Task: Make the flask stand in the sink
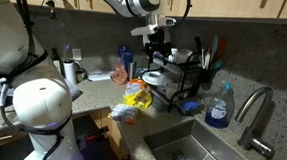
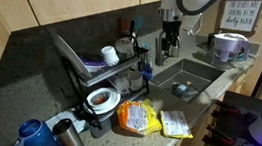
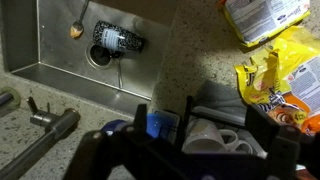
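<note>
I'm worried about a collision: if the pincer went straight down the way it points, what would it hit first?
Probably the pincer would meet the dish rack's sink-side edge, not the sink where the flask lies; depth is unclear.

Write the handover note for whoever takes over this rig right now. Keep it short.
Tool: open and empty, raised above the dish rack end of the counter, beside the sink.
Flask: in the sink, lying on its side next to the drain.
Done: nothing on the flask yet; it has not been grasped.
Left: bring the tool over the sink, lower it, grip the flask, tip it upright on the sink floor and let go.
</note>
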You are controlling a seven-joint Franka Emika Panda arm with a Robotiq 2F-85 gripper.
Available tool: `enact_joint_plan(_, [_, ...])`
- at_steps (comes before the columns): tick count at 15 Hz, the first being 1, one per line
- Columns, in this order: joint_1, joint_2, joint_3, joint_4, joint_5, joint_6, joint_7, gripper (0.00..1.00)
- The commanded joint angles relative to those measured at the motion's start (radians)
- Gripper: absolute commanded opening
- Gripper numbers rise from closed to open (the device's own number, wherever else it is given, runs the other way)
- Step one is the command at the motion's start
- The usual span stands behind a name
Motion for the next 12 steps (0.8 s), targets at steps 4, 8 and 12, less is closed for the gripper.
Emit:
enact_joint_plan(4, [0.01,0.022,-0.024,0.009,0.0,-0.011,0.017,1.0])
enact_joint_plan(8, [-0.005,0.066,-0.052,0.014,0.001,-0.018,0.023,1.0])
enact_joint_plan(12, [-0.021,0.115,-0.101,0.008,0.014,-0.004,0.006,1.0])
